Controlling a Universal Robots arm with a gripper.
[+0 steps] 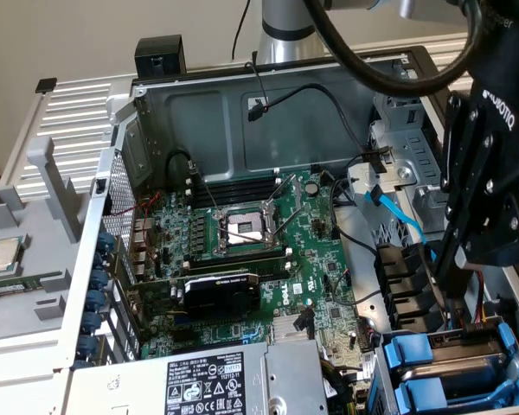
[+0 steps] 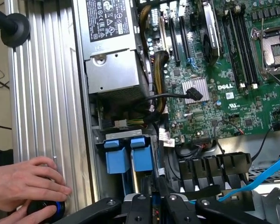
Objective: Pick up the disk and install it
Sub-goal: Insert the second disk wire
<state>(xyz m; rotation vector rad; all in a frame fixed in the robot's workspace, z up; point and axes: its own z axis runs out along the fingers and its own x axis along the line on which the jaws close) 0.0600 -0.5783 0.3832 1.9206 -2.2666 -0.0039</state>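
- Two blue carrier fronts sit side by side in the drive bay point(image 1: 389, 380) at the corner of the open computer case point(image 1: 138, 130), just beside the power supply point(image 2: 114, 70).
- The disk point(image 2: 142, 156) sits in this bay, clipped in its blue frame so that it slides along the bay rails. It cannot be told which of the two slots holds the task's disk.
- The fingers point(image 2: 141, 210) hang directly above the bay, pointing down into the case. They are drawn close together, and nothing is seen clamped between them.
- Judgement: clenched fingers above a seated carrier suit pressing it home rather than carrying it.
- The bay lies at the case edge, well apart from the motherboard point(image 1: 268, 251), so the fingers work clear of the sockets and cards.
- A blue cable point(image 2: 266, 175) runs close beside the fingers and is a possible snag.
- A person's hand point(image 2: 23, 182) rests on a black knob point(image 2: 42, 208) on the worktop outside the case wall, apart from the fingers.
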